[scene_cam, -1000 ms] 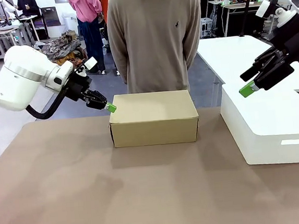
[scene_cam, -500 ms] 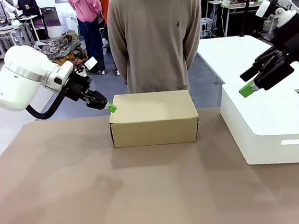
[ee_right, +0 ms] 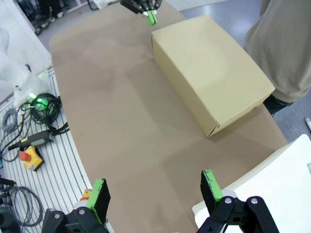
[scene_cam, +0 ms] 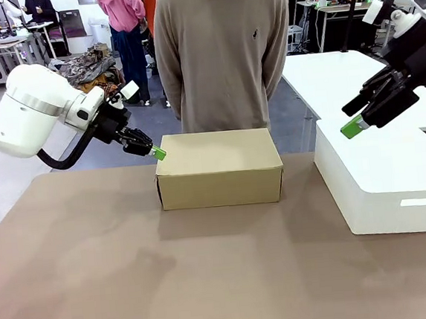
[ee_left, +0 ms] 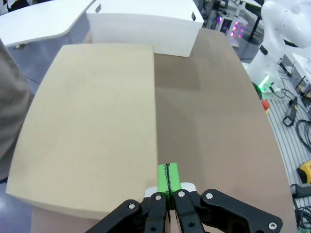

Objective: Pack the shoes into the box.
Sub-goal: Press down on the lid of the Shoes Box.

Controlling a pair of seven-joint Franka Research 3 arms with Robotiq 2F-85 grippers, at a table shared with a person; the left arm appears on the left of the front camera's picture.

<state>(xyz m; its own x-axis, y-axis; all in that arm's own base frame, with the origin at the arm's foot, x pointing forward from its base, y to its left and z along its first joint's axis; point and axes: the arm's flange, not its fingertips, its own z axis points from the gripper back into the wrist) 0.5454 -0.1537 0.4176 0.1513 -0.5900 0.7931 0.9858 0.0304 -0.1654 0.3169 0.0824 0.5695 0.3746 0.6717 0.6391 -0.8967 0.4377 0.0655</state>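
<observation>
The tan-brown cardboard box point(scene_cam: 217, 166) stands closed with its flat lid down at the table's far middle; the shoes are hidden. My left gripper point(scene_cam: 157, 154) is shut, green pads pressed together, with its tips at the box's upper left corner. In the left wrist view the shut left gripper point(ee_left: 168, 177) sits beside the lid's edge of the box point(ee_left: 92, 121), holding nothing. My right gripper point(scene_cam: 352, 116) hangs open above the white box, well right of the cardboard box. The right wrist view has the right gripper point(ee_right: 154, 187) open wide, with the box point(ee_right: 209, 73) farther off.
A larger white rectangular box point(scene_cam: 382, 174) takes up the table's right side. A person point(scene_cam: 222, 54) in a beige sweater stands right behind the cardboard box, arms behind the back. The brown table point(scene_cam: 133, 271) spreads bare in front.
</observation>
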